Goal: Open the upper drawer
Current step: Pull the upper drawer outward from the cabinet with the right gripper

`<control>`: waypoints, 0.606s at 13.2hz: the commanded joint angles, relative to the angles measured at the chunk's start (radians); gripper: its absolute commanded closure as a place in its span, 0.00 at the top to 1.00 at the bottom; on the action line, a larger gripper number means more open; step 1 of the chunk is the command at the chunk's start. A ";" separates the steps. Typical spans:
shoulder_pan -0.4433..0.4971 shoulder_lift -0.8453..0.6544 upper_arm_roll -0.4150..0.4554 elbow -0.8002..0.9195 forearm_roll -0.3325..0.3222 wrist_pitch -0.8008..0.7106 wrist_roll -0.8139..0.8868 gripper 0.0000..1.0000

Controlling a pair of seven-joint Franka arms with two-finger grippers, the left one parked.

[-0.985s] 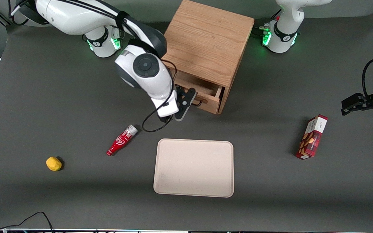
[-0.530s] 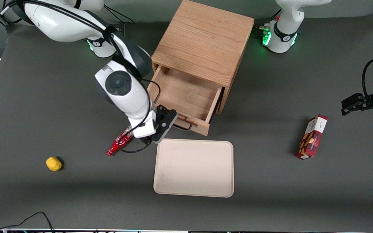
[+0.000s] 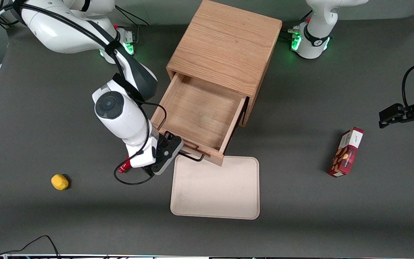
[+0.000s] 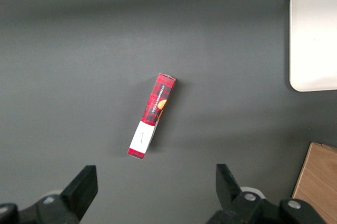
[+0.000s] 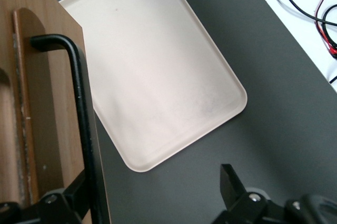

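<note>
From the front, the upper drawer stands pulled far out of the oak cabinet, its front panel overhanging the edge of the beige tray. The gripper sits at the end of the black handle toward the working arm's end of the table.

In the right wrist view, the handle runs just beside one finger; the second finger stands well apart, so the fingers are spread wide and grip nothing.
</note>
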 commanded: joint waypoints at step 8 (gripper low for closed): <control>-0.028 -0.036 -0.052 0.122 0.351 -0.053 0.036 1.00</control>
